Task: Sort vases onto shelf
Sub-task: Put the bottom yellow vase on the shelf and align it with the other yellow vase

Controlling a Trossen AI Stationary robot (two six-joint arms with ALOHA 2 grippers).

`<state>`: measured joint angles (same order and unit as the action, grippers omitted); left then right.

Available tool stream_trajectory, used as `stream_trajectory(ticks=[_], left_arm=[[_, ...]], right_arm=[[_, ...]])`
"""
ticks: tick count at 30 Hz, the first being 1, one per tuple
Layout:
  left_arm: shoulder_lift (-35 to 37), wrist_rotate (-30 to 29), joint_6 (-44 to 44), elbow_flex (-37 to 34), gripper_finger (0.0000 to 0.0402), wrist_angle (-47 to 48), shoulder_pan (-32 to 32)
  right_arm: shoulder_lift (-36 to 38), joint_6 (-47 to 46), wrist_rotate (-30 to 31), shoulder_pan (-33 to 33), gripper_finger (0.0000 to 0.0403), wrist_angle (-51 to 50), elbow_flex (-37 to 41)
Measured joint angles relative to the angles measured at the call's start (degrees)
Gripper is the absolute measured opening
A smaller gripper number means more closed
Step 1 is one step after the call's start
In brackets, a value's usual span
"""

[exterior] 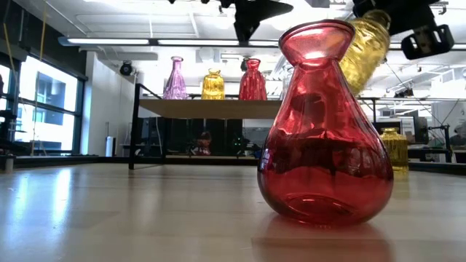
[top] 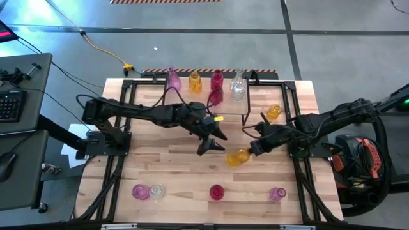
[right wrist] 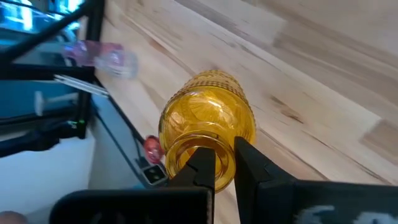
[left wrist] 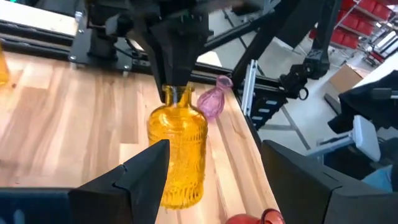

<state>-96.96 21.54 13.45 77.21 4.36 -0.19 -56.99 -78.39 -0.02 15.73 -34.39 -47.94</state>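
- The shelf stands at the far side of the bench, with pink, amber, red and clear vases upright in a row on it.
- An amber ribbed vase is tilted above the bench, its neck pinched in the right hand.
- Four more vases, pink, clear and red, stand along the near edge.

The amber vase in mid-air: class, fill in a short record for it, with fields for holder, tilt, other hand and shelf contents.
holder: right hand, shut on the neck of the amber vase
tilt: leaning, off the tabletop
other hand: left hand, open, close beside it
shelf contents: shelf carries a pink, a yellow and a red vase in the low view
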Motion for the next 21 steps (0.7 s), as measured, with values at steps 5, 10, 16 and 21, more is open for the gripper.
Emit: stream_trajectory(ticks=[5,10,16,21], left_arm=[[-0.12,0.01,0.41,0.00,0.0244,0.00,-1.17],[-0.12,0.02,1.35,0.00,0.0244,-0.02,-1.48],[-0.12,0.01,1.49,0.01,0.0244,0.05,-1.42],[-0.10,0.29,1.48,0.02,0.0244,0.07,-1.44]], right_arm=[[-0.79,-0.13,0.54,0.00,0.0004,3.82,0.00],[-3.95,0.39,-0.05,0.00,0.0004,9.32,0.00],[-8.85,3.63,-0.81,0.00,0.0004,6.69,-5.29],[-14.73,10.71,-1.12,-0.98,0.0004,-6.73,-18.40]])
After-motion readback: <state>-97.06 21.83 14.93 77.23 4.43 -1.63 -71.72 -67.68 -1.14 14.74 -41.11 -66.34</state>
